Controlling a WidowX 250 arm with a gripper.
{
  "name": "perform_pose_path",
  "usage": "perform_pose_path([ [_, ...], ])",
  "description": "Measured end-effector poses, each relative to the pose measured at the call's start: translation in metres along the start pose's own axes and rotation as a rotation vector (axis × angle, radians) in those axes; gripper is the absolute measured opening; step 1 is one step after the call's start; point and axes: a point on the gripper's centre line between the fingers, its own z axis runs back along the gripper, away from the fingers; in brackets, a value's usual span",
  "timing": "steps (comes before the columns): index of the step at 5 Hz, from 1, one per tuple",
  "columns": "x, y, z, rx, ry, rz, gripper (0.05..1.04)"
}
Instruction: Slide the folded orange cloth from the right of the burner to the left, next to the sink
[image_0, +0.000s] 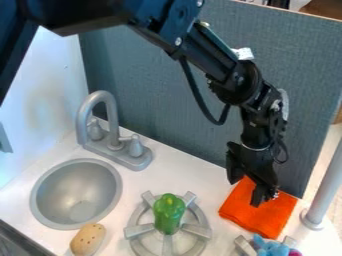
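Orange square cloth (279, 214): lies flat on the white surface (204, 179), right side of the view, below the gripper.

Nearest edge: dark grey strip (21, 242) at lower left. Tan oval toy food item with dark specks (87, 238) sits between it and the grey round burner grate (139, 230). Blue plush toy with a pink-purple part (272, 248) is partly cut off by the lower edge of the view, at a second grey grate (244, 245), just beside the cloth's near side.

Slightly farther: bumpy green plastic toy pepper (168, 213), upright, over the middle of the round grate. Round grey sink basin (75, 193) set into the surface, left of the grate.

Black two-finger gripper (244, 193): hangs tilted over the cloth's far left portion. Fingers (256, 197) spread, with a gap between them; no object pinched. One overlaps the cloth in the view, the other is at its far left edge. Contact with the cloth: cannot tell. Grey cylindrical post (325, 182) stands upright to the right of the cloth, near it.

Farther back: grey toy faucet with two handles (110, 115), behind the basin. Blue-grey upright panel (175, 107) along the rear; white wall (48, 82) at left. Black robot arm (217, 62) enters from upper left and crosses in front of the panel.
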Motion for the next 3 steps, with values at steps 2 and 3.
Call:
perform_pose_path([
  [2, 0.002, -0.001, -0.024, -0.015, -0.019, 0.027, 1.005],
  [3, 0.012, 0.0, -0.024, -0.009, -0.081, 0.116, 1.005],
])
